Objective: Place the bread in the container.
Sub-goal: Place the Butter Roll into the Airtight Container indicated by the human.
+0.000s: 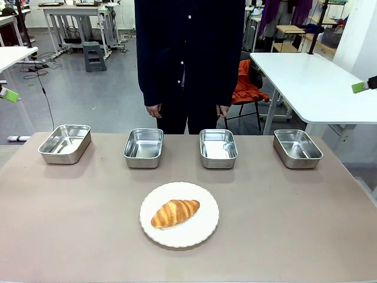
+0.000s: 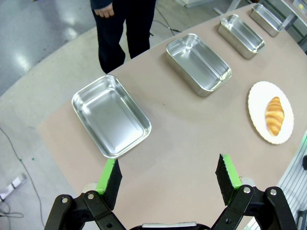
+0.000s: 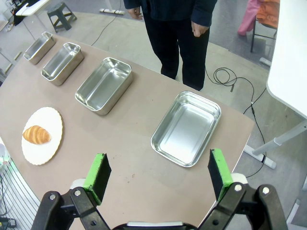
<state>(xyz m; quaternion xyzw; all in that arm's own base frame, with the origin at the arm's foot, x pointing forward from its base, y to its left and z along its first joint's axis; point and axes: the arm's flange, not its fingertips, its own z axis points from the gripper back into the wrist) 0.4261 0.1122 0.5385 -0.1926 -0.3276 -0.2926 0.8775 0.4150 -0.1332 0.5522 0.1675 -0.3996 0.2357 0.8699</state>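
Front: bread (image 1: pixel 175 212) lies on white plate (image 1: pixel 203 227), near middle of surface (image 1: pixel 70 224). Four steel pans (image 1: pixel 144 147) sit in a row beyond it, and a person (image 1: pixel 188 53) stands at the far side.
Left wrist: left gripper (image 2: pixel 168 175) jaws apart, holding nothing, above surface near one row end.
Right wrist: right gripper (image 3: pixel 158 168) jaws apart, holding nothing, near the other end.

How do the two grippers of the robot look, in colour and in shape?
Both look alike. The left gripper and the right gripper each have two black, linked fingers with round silver rivets at the joints, and a bright green pad on each fingertip.
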